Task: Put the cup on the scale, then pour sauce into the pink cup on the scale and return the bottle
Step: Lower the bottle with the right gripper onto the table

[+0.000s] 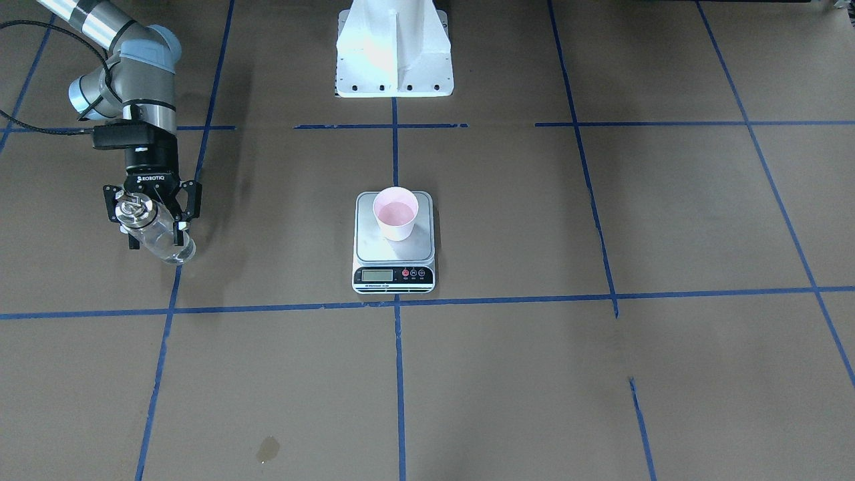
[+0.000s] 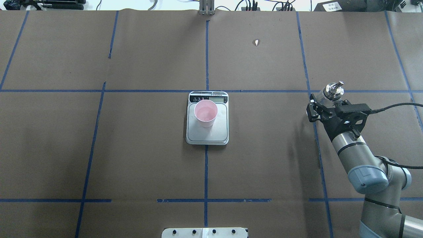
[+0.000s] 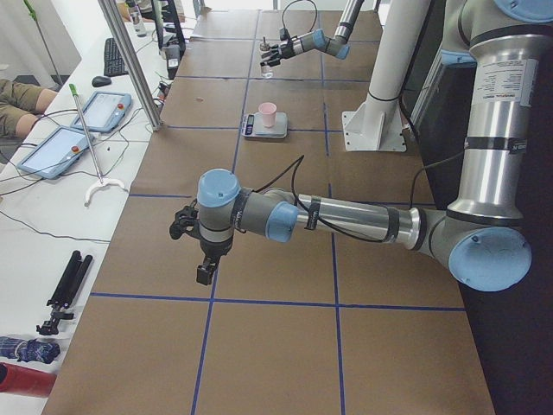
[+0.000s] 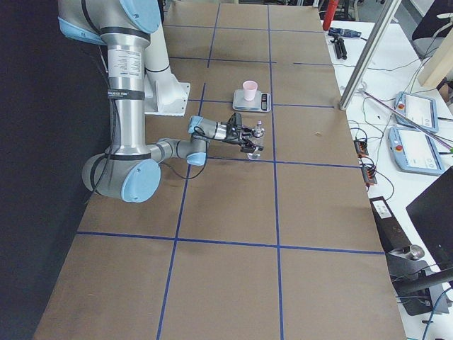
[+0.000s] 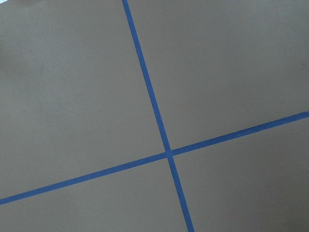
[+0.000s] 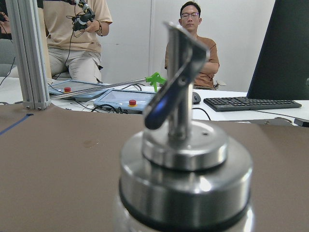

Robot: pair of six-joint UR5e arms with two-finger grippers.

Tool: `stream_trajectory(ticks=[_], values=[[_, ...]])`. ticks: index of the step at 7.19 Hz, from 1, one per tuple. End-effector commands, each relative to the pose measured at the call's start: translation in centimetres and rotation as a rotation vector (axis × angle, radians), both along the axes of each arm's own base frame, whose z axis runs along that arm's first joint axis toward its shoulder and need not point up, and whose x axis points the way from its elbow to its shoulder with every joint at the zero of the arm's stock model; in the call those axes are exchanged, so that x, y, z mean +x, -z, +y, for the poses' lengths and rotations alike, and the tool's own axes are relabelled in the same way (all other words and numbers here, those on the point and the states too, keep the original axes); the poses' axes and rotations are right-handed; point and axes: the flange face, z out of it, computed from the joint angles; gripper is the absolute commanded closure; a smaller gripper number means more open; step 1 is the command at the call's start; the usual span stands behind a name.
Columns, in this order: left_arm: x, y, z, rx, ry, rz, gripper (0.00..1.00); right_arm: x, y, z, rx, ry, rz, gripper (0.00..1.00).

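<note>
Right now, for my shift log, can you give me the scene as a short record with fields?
cup: upright on the scale
scale: middle of the table
cup fill: cannot tell
bottle: upright, spout up, well clear of the scale
right gripper: shut on the bottle
left gripper: over bare table, open
</note>
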Motion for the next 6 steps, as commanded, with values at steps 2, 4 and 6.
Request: stream_trajectory(ticks=[2,4,6], values=[[0.08,0.01,-0.01,0.001,-0.002,0.000,0.00,-0.11,0.05,0.14,0.004,0.013,0.004,0.82],[0.08,-0.01,0.00,-0.001,-0.002,0.000,0.00,-0.34,-0.18,0.31,0.002,0.019,0.008,0.82],[0.08,0.01,-0.01,0.001,-0.002,0.000,0.00,-0.54,0.12,0.58,0.003,0.029,0.000,0.79]])
